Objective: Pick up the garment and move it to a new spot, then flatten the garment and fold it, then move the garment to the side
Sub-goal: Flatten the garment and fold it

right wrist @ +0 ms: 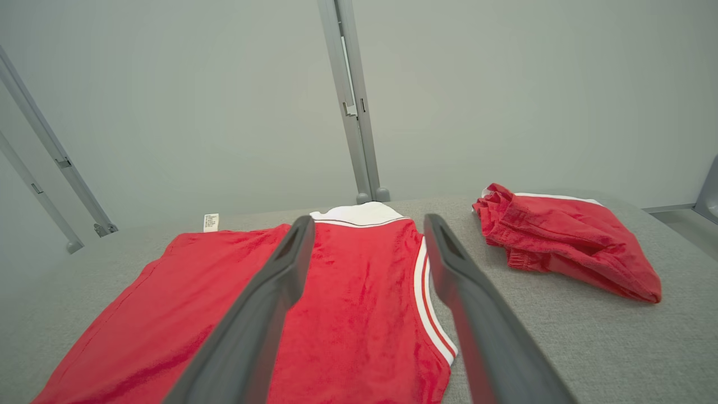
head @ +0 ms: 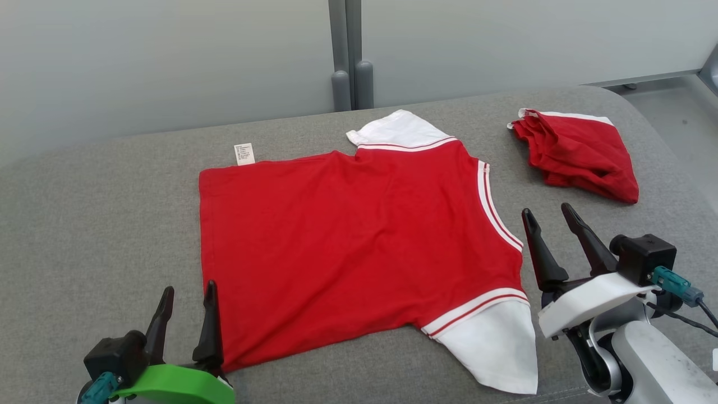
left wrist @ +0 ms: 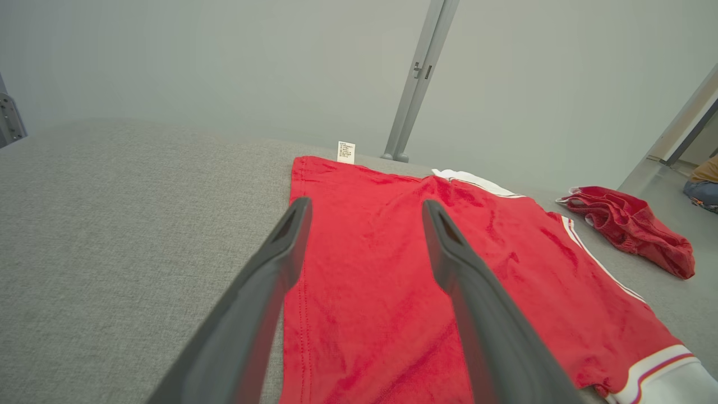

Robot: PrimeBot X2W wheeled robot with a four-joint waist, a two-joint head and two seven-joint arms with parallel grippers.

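The garment (head: pixel 359 247) is a red T-shirt with white sleeves and white-striped trim. It lies spread flat on the grey padded table (head: pixel 101 224), collar end to the right, hem to the left. My left gripper (head: pixel 188 297) stands open just off the shirt's near-left hem corner, empty. Beside the collar edge at the right, my right gripper (head: pixel 547 216) is open too, holding nothing. From the left wrist view the garment (left wrist: pixel 392 280) runs away beneath the open fingers (left wrist: pixel 280 252). Over in the right wrist view the garment (right wrist: pixel 348 314) lies under the open fingers (right wrist: pixel 449 258).
A second red garment (head: pixel 578 154) lies bunched at the table's far right, also seen as a red bundle (left wrist: pixel 634 227) and a red heap (right wrist: pixel 566 247). A white care label (head: pixel 244 153) sticks out at the shirt's far hem. A grey wall with a metal post (head: pixel 350 56) stands behind.
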